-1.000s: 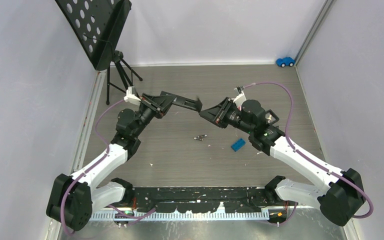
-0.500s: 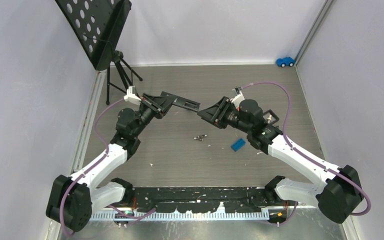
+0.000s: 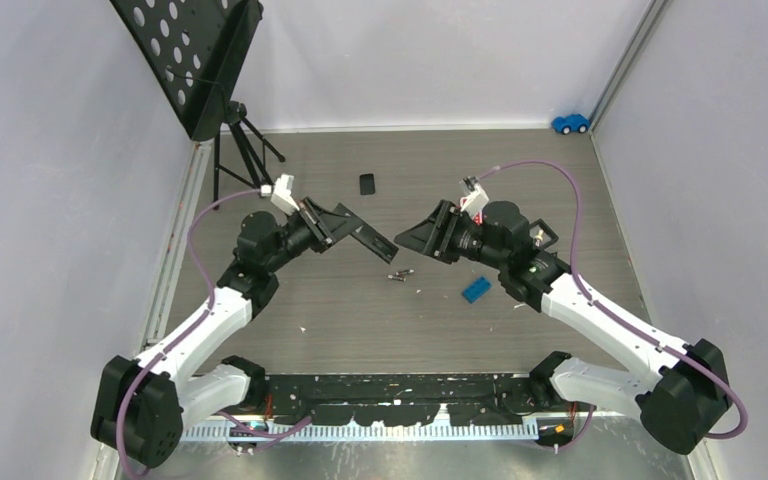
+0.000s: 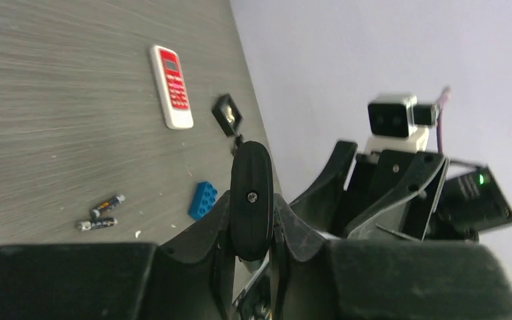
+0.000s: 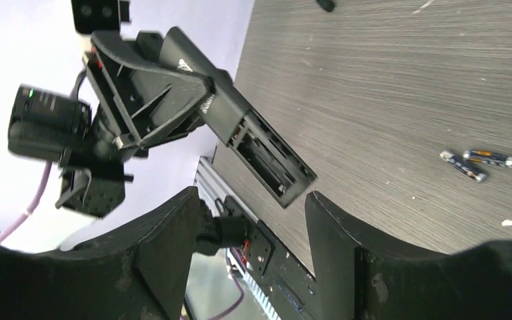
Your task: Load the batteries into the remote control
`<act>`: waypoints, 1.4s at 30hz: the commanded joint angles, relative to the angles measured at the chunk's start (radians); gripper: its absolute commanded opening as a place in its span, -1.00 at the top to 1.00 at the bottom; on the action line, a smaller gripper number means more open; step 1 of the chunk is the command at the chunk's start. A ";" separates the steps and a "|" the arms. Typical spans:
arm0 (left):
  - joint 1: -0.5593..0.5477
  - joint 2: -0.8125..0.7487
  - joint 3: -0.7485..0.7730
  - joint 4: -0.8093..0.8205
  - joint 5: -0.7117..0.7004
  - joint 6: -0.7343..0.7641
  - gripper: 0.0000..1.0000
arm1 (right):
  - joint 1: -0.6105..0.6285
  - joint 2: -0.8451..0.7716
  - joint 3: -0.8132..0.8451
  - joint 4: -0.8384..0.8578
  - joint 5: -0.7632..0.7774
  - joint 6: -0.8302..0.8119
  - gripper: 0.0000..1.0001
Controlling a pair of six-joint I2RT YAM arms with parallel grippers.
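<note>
Batteries [image 3: 400, 273] — two dark ones with silver ends — lie side by side on the table [image 3: 520, 190], near the black remote control [image 3: 370, 238]. The left gripper [image 3: 338, 226] clamps that remote, tilted, its compartment uncovered; the right gripper [image 3: 410, 238] gapes wide, empty — just beside it.

You are looking into a robot lab cell: plain grey panels [image 3: 440, 60] are walling in a wood-grain table [image 3: 360, 305]. Two cabled robot arms [image 3: 600, 320] are standing on a rail [image 3: 390, 388] at its edge
</note>
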 commanded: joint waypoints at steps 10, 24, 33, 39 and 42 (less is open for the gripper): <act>0.003 0.027 0.174 0.118 0.636 0.120 1.00 | 0.048 -0.011 0.013 0.178 -0.462 -0.158 -0.34; 0.003 0.047 0.165 0.339 0.604 -0.111 0.77 | 0.143 0.070 0.028 0.333 -0.407 -0.038 0.71; -0.005 -0.017 0.086 0.361 0.429 -0.165 -0.01 | 0.143 0.100 0.009 0.438 -0.330 0.042 0.86; -0.007 0.033 0.090 0.395 0.442 -0.184 0.11 | 0.143 0.140 0.025 0.471 -0.351 0.066 0.86; -0.006 0.045 0.090 0.401 0.439 -0.179 0.61 | 0.143 0.151 0.032 0.468 -0.351 0.069 0.86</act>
